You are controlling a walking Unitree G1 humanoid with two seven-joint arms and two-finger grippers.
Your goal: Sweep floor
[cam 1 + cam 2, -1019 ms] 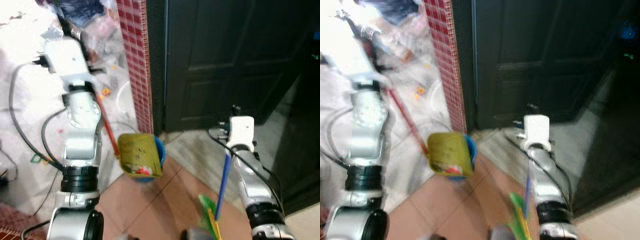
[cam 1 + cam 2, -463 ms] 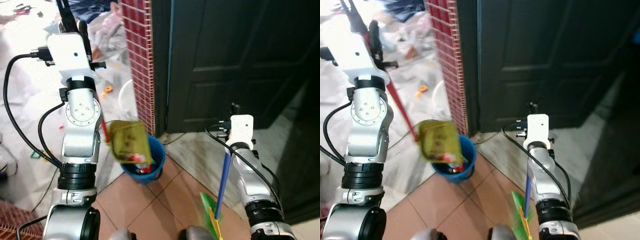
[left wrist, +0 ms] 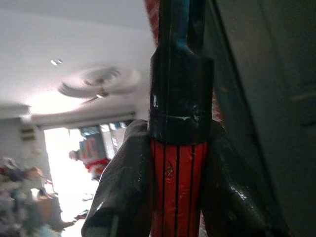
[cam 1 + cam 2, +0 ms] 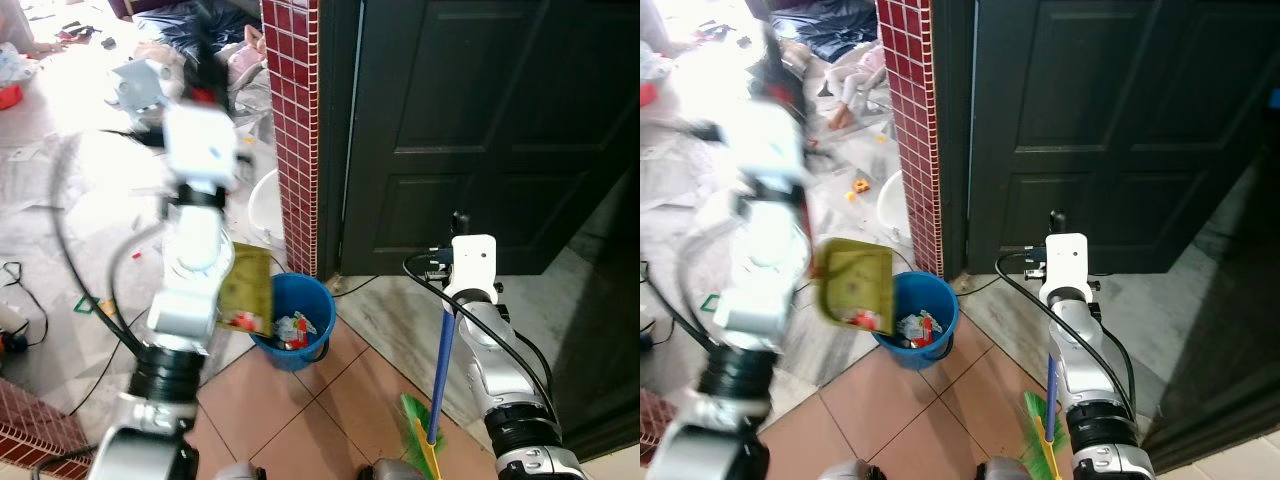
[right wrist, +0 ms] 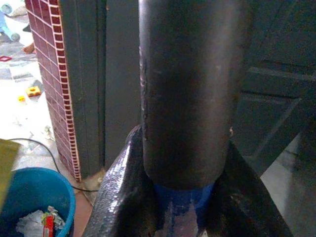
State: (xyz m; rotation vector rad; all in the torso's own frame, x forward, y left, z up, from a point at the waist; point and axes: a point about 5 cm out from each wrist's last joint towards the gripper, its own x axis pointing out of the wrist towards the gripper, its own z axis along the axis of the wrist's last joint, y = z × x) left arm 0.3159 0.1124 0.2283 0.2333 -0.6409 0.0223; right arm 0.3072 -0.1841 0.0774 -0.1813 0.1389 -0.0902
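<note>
A yellow-green dustpan hangs tilted steeply beside the left rim of a blue bucket, with red scraps at its lower edge. Its red handle with a black end is clamped in my left gripper, which is shut on it; that arm is raised and blurred. The bucket holds litter. My right gripper is shut on the broom's handle, blue below a black grip. The green bristles rest on the tiles by my right side.
A red-tiled pillar and a shut dark door stand just behind the bucket. Cables, toys and scraps lie on the pale floor at the left. A white round rim leans by the pillar.
The dustpan has moved off the bucket's mouth to its left rim and tipped steeper. My left arm swung and is blurred. The camera has shifted; the right arm and broom hold still.
</note>
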